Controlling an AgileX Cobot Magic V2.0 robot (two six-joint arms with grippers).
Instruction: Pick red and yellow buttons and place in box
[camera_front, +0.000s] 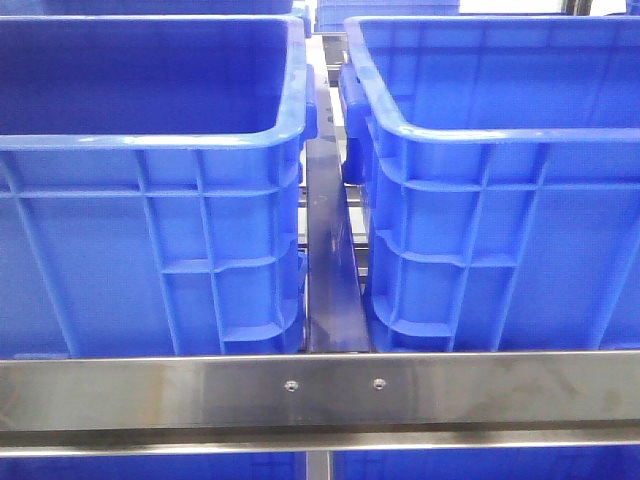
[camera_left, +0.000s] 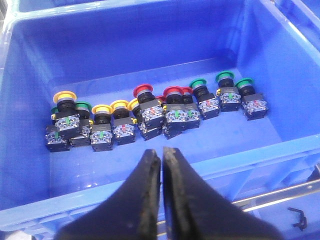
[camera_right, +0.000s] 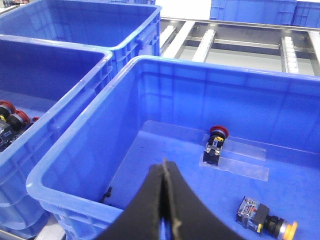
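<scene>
Buttons (camera_left: 150, 112) sit in a row in the left bin (camera_left: 30, 165); two already in the right bin (camera_right: 80, 150). Both grippers closed, empty. Open left gripper (camera_left: 161, 165) wide, drop straight onto one red cap.

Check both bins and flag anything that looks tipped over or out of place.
In the right bin, one yellow button lies on its side, and so does the red button. A small dark bit lies on the floor; I can't identify it. The left bin's button row looks orderly.

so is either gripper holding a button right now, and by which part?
Neither. The left gripper and right gripper are both shut on nothing, each above its own blue bin.
</scene>
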